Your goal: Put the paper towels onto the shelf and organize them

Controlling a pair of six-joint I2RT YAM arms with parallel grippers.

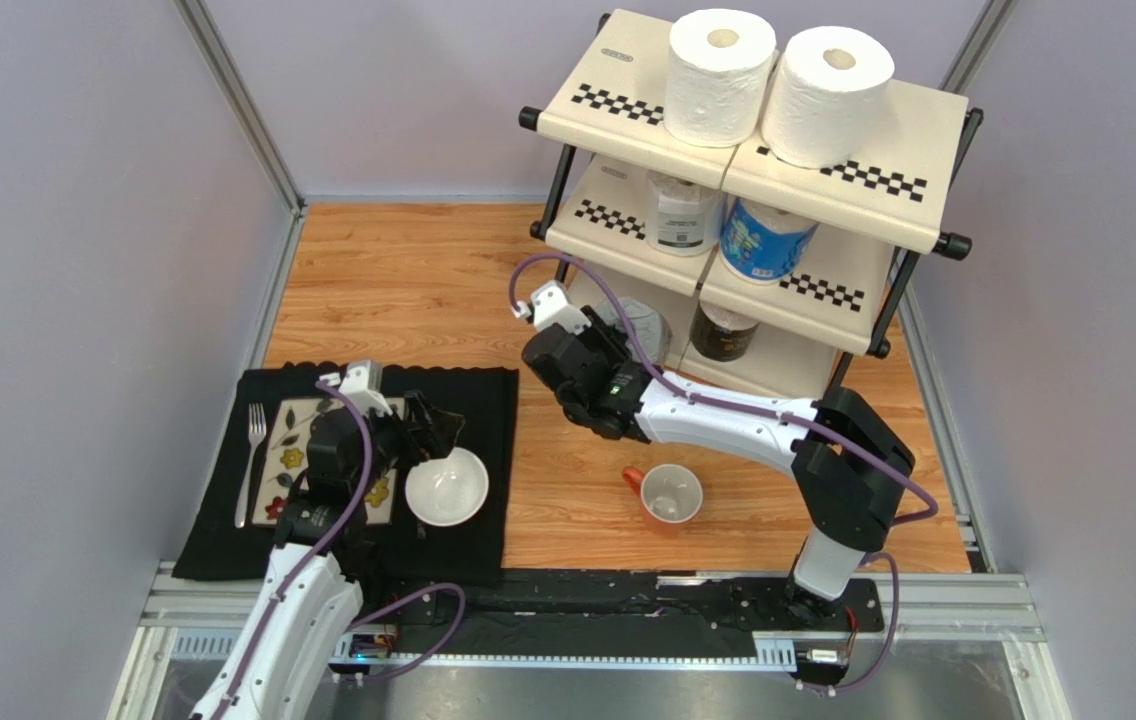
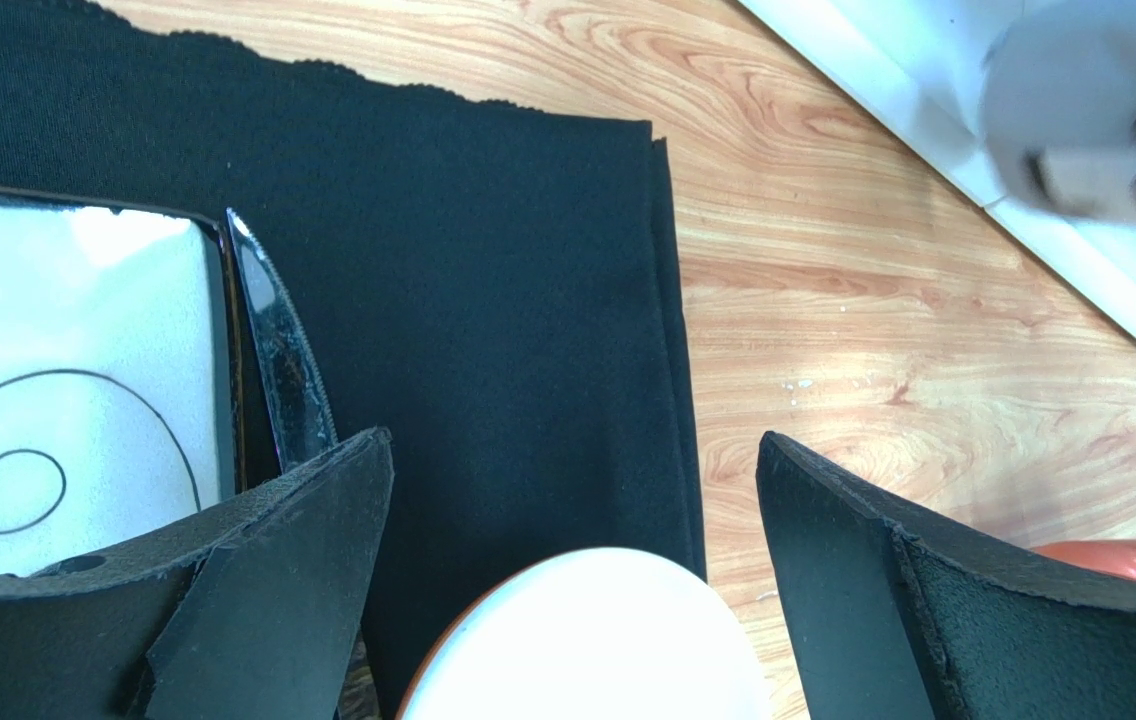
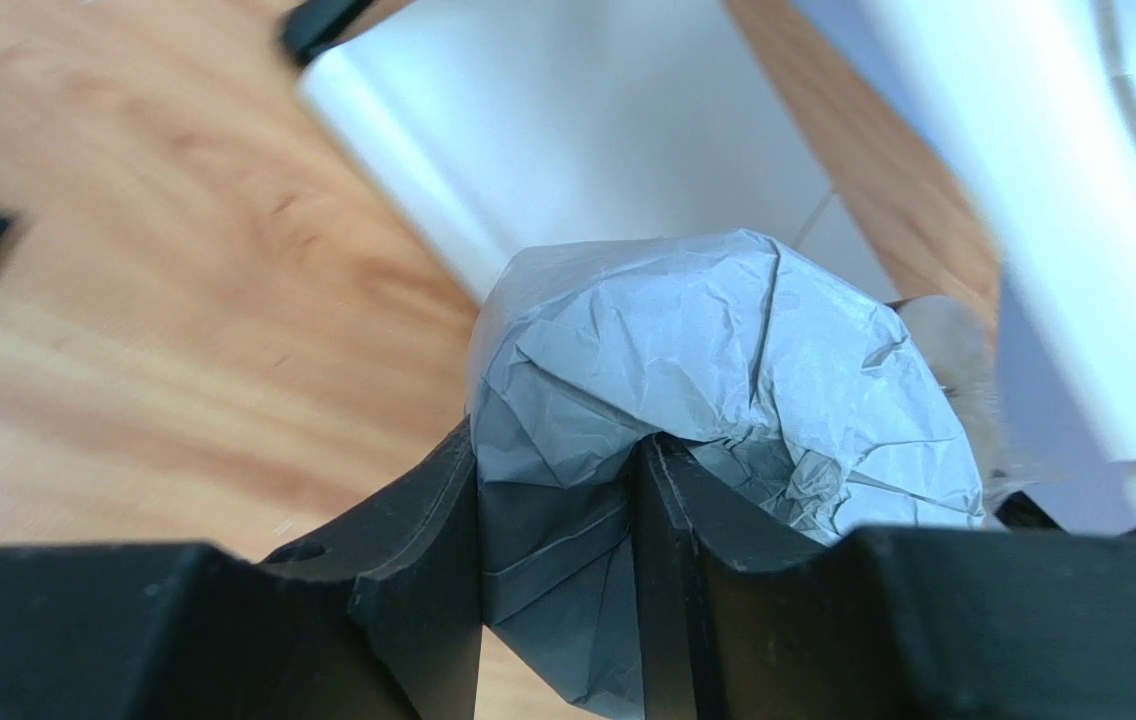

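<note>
The shelf [image 1: 634, 128] stands at the back right. Two plain white paper towels [image 1: 720, 72] [image 1: 827, 93] sit on its top tier. A clear-white roll [image 1: 679, 213] and a blue roll [image 1: 759, 240] stand on the middle tier, and a black roll [image 1: 721, 333] on the lowest. My right gripper [image 1: 616, 348] [image 3: 552, 465] is shut on the wall of the grey roll [image 1: 649, 320] [image 3: 724, 360], at the lowest tier's left front. Its fingers [image 3: 432, 525] pinch the crinkled wrap. My left gripper [image 1: 417, 435] [image 2: 574, 495] hangs open over the black mat, holding nothing.
A white bowl [image 1: 447, 488] [image 2: 589, 645] lies just under the left gripper on the black mat [image 1: 484, 398]. A patterned plate [image 1: 286, 450], fork [image 1: 251, 458] and knife [image 2: 281, 360] share the mat. An orange mug [image 1: 669, 495] stands on the wooden table [image 1: 409, 285].
</note>
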